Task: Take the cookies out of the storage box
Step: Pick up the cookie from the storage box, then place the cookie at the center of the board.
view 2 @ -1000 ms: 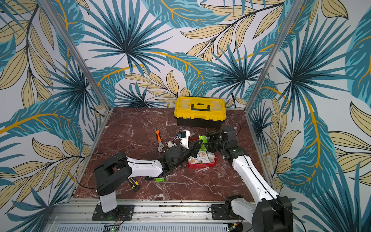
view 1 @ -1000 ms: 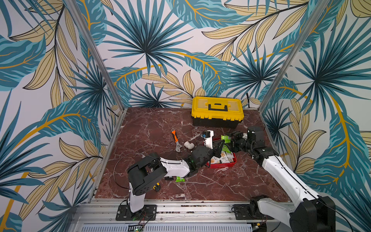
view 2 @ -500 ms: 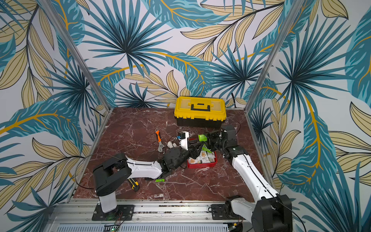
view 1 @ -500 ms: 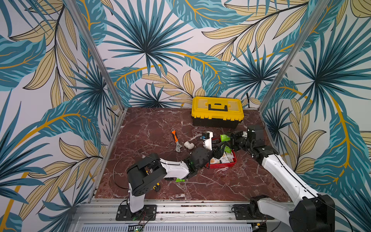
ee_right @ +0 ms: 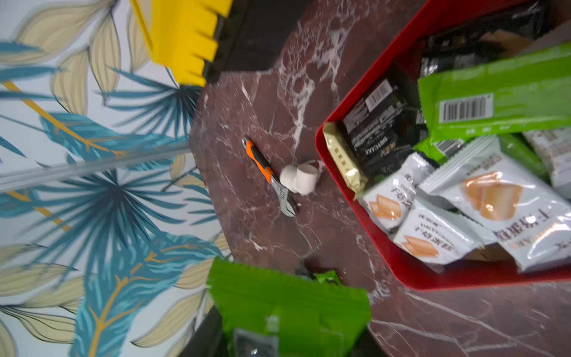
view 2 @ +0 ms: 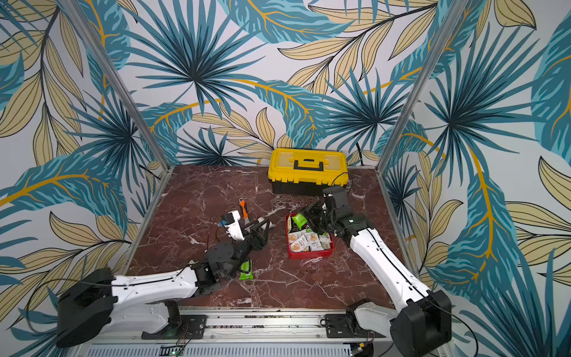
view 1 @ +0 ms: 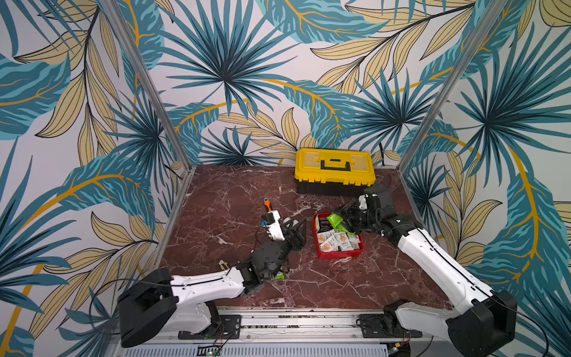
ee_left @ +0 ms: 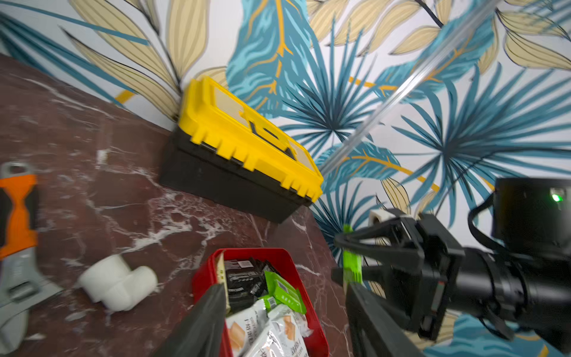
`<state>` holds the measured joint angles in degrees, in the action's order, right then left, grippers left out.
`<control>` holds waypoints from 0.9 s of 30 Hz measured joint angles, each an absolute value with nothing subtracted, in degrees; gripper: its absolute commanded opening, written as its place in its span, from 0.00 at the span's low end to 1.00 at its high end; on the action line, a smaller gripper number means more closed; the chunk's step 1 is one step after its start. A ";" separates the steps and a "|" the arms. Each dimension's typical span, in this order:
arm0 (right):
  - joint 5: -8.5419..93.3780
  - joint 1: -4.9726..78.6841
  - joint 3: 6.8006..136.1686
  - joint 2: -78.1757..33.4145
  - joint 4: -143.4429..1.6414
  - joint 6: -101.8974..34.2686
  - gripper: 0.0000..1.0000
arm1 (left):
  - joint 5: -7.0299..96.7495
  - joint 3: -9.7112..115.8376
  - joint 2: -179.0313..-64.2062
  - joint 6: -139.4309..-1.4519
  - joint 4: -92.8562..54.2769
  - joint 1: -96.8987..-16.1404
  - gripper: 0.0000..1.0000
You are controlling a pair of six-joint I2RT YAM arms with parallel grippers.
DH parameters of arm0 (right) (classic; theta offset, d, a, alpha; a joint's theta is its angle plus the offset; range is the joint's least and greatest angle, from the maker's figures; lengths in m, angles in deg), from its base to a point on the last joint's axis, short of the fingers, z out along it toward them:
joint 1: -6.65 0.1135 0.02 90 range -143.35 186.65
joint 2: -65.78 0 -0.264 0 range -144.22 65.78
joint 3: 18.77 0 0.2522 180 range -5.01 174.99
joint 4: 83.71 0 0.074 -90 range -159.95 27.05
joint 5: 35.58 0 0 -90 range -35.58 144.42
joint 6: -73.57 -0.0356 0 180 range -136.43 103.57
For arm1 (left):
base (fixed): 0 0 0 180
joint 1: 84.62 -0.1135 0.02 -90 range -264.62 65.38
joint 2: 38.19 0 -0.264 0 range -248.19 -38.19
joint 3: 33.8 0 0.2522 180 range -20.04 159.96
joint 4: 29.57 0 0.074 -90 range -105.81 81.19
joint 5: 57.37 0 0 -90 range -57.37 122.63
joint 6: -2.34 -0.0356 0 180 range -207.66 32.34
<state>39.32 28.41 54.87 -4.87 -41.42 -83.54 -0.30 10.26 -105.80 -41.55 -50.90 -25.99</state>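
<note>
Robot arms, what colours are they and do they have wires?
The left arm and right arm have white shells, black joints and black bases. A thin black cable runs along each. The left gripper and right gripper have black fingers. A green light glows on the right wrist.

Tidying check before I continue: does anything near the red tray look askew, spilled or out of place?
Nothing spilled or damaged. In the storage box, the cookies lie jumbled, and a cream packet stands on edge against its wall. A white pipe elbow and an orange-handled wrench lie beside it, odd among snacks.
</note>
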 measured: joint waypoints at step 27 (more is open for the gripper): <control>52.07 60.67 78.39 -46.94 -21.15 -64.81 0.34 | -5.83 7.82 -82.18 -12.29 10.45 -33.35 0.64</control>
